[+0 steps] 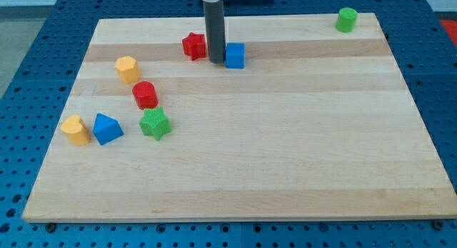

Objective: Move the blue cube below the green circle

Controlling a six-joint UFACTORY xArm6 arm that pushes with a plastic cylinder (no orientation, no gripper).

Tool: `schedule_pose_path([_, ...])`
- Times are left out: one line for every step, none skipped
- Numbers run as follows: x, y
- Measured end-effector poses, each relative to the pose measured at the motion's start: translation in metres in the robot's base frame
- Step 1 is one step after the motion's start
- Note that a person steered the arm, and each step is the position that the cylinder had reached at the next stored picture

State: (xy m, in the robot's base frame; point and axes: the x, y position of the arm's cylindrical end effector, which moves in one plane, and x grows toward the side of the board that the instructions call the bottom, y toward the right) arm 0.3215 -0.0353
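The blue cube (235, 55) sits near the view's top, about midway across, on the wooden board (285, 148). The green circle (347, 19), a short cylinder, stands at the board's top right corner. My tip (216, 60) is down on the board right against the blue cube's left side, between it and a red star (193, 46). The rod rises straight up out of the view's top.
A yellow hexagon block (127, 68), a red cylinder (145, 95), a green star (154, 124), a blue triangular block (107, 129) and a yellow block (75, 129) are grouped at the view's left. A blue perforated table surrounds the board.
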Motion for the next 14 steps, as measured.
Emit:
schedule_pose_path([0.0, 0.072])
schedule_pose_path([0.0, 0.156])
schedule_pose_path([-0.001, 0.216])
schedule_pose_path([0.0, 0.225])
schedule_pose_path([0.027, 0.217])
schedule_pose_path([0.037, 0.253])
schedule_pose_path([-0.002, 0.283])
schedule_pose_path([-0.029, 0.291])
schedule_pose_path([0.0, 0.29])
schedule_pose_path([0.035, 0.255])
schedule_pose_path([0.024, 0.225])
schedule_pose_path([-0.003, 0.25])
schedule_pose_path([-0.027, 0.264])
schedule_pose_path([-0.038, 0.264])
